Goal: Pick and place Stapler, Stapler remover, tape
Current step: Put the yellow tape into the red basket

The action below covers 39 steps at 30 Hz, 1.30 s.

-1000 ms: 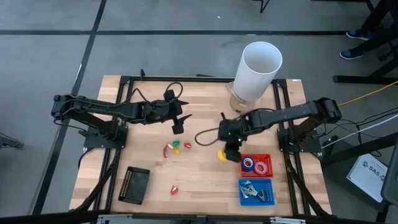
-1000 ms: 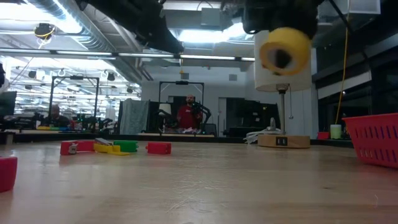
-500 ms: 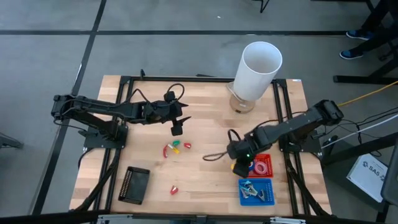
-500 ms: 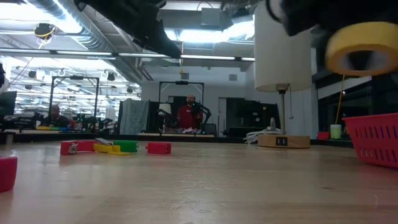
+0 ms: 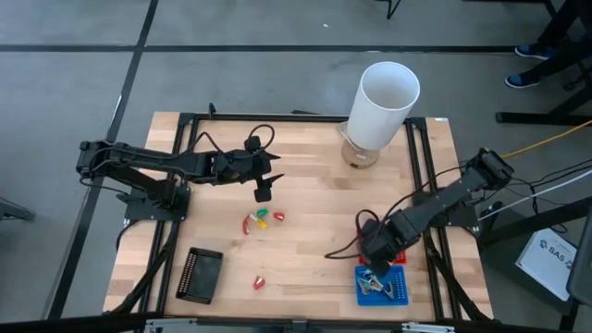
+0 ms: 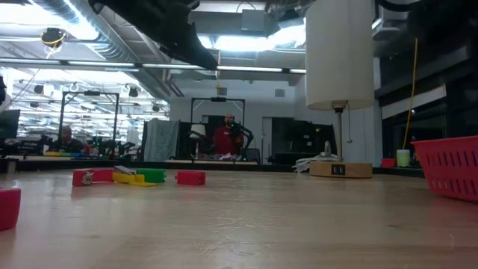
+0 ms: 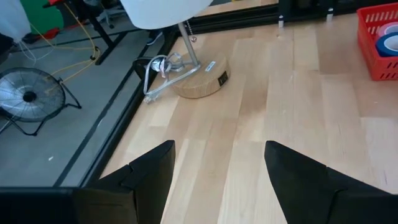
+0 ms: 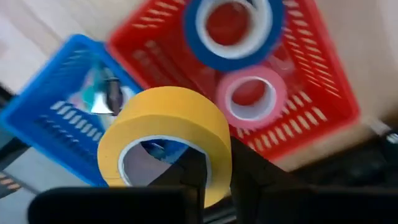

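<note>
While right fingers (image 8: 208,171) grasp yellow tape (image 8: 166,137) ring, left fingers (image 7: 211,180) released.

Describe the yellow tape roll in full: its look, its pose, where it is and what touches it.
The yellow tape roll is a smooth, wide ring with a pale inner core and an open centre. It is held off the table and tilted, pinched through its wall by the right gripper, one finger inside the ring. It hangs above the baskets, over the edge between the red basket and the blue basket.
</note>
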### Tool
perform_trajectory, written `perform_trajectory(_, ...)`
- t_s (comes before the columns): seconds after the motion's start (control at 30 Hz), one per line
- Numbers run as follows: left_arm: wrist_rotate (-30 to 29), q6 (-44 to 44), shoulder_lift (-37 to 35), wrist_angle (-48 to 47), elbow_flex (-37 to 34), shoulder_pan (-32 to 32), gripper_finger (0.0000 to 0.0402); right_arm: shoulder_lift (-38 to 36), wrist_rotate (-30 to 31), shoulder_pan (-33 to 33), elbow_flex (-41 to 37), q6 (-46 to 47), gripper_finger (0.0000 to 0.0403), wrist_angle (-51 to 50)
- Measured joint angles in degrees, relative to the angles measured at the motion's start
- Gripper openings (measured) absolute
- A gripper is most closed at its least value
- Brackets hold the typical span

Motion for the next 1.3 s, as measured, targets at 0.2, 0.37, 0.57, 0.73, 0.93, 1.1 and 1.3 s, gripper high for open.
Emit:
perform_trajectory(0.2,0.0,-0.4,0.0,0.0,0.0,-0.1,0.0244,0.0,0.3,1.7,-5.2,2.7,0.0047,-1.5)
perform_trajectory(0.37,0.0,-0.5,0.0,0.0,0.0,-0.1,0.0246,0.0,-0.3,1.7,-10.7,2.7,0.0048,4.2)
perform_trajectory(0.57,0.0,-0.5,0.0,0.1,0.0,-0.1,0.0242,-0.3,2.6,-0.1,-11.4,1.9,0.0048,4.7)
perform_trajectory(0.73,0.0,-0.5,0.0,0.6,0.1,-0.1,0.0244,-3.2,4.2,-0.8,-11.4,1.2,0.0049,1.8)
perform_trajectory(0.93,0.0,-0.5,0.0,0.9,0.1,-0.1,0.0243,-4.3,6.3,-0.8,-11.4,1.4,0.0049,-0.1)
perform_trajectory(1.1,0.0,-0.5,0.0,0.9,0.1,-0.1,0.0240,-4.3,6.3,-0.8,-11.4,1.8,0.0061,1.0)
perform_trajectory(1.3,0.0,-0.5,0.0,0.9,0.1,-0.1,0.0240,-4.3,6.0,-1.7,-11.4,2.5,0.0122,1.1)
